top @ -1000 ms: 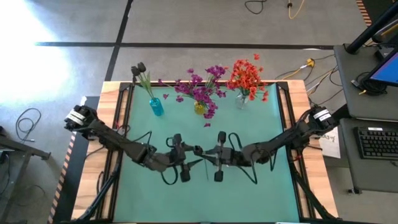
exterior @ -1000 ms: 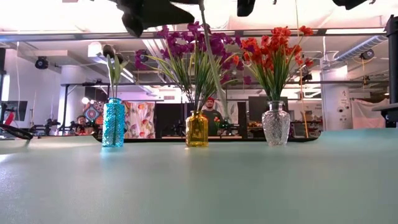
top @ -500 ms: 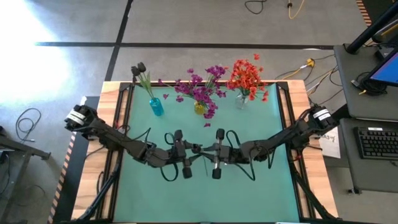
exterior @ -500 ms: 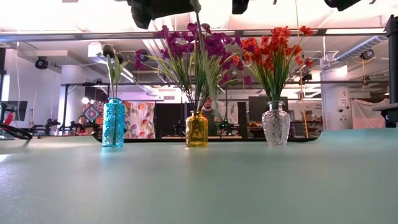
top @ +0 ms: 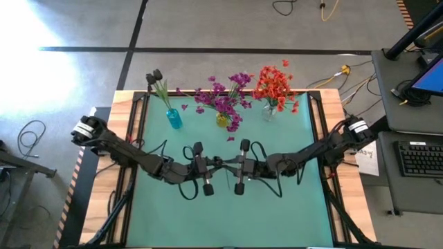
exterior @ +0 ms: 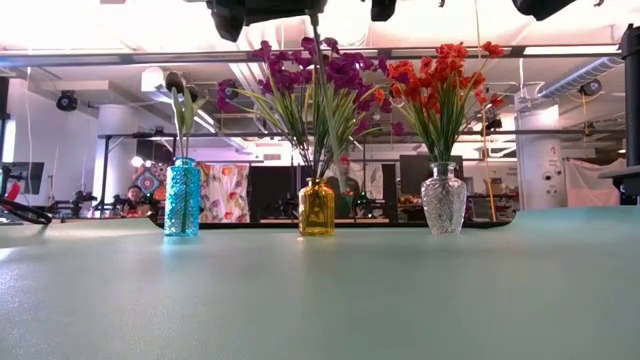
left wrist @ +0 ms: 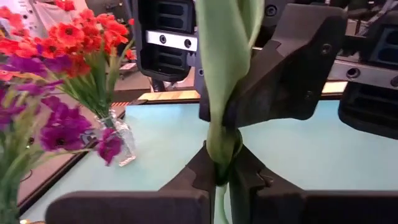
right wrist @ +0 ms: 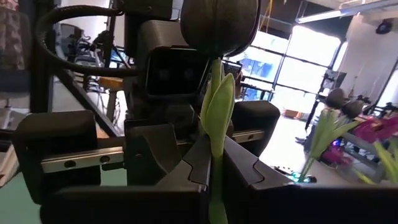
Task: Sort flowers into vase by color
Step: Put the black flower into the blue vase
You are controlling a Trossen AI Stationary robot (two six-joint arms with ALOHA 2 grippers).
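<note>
The mint-green matted surface [top: 228, 214] is bare across its near half, so the arms have room to meet above it. Along its far edge stand three vases, one per colour. The clear cut-glass vase [exterior: 444, 203] holds the orange-red cluster flowers [top: 275, 86]. The amber-yellow glass vase [exterior: 317, 208] holds the purple-magenta cluster flowers [top: 225, 100]. The slim turquoise glass vase [exterior: 182, 197] holds a few dark near-black buds on green stems [top: 155, 78]. That last bunch is the thinnest, which suggests the flower now in hand belongs there.

Both dark arms reach inward and meet over the middle of the surface, face to face, a placing that looks like a handover. The left gripper [top: 205, 168] and the right gripper [top: 232, 168] sit just beside each other.

Between them is one dark-budded flower with a pale green stem [left wrist: 222, 81]. In the left wrist view the left jaws are pressed onto the lower stem, and the opposite jaws close on it just above. In the right wrist view the right jaws pinch the stem below its leaves, with the dark bud [right wrist: 219, 23] standing upright above them. Both grips sit on the bare stem, likely so the bud is not crushed and the flower stays upright. Held high, its stem [exterior: 318, 60] hangs in front of the purple bunch in the low view.
</note>
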